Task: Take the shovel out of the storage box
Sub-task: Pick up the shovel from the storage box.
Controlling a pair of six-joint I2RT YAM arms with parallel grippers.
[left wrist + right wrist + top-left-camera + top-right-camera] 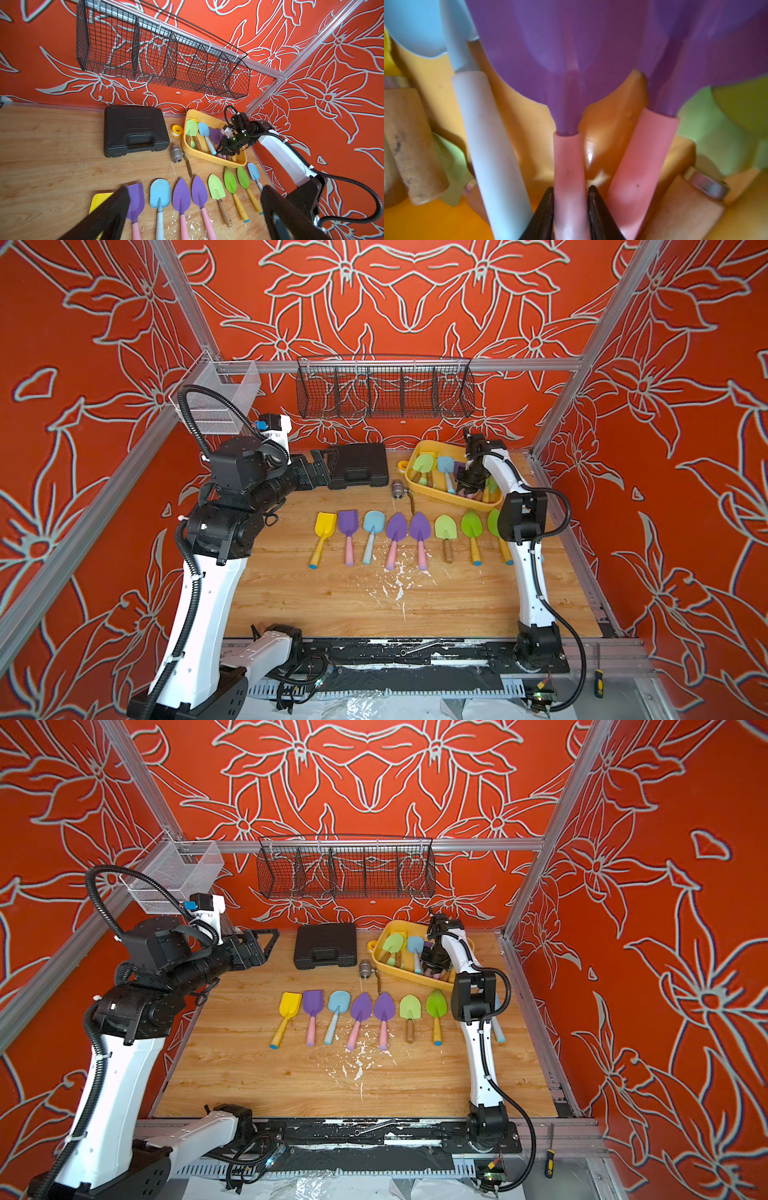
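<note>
The yellow-orange storage box stands at the table's back right. Inside it lie several shovels: a light green one, a blue one and two purple ones with pink handles. My right gripper reaches down into the box. Its jaws press on both sides of the pink handle of one purple shovel, which lies flat among the others. My left gripper hangs wide open above the table's back left, holding nothing.
Several shovels lie in a row across the table's middle. A black tool case sits at the back, with a metal valve and a yellow tape roll beside the box. A black wire basket hangs on the back wall.
</note>
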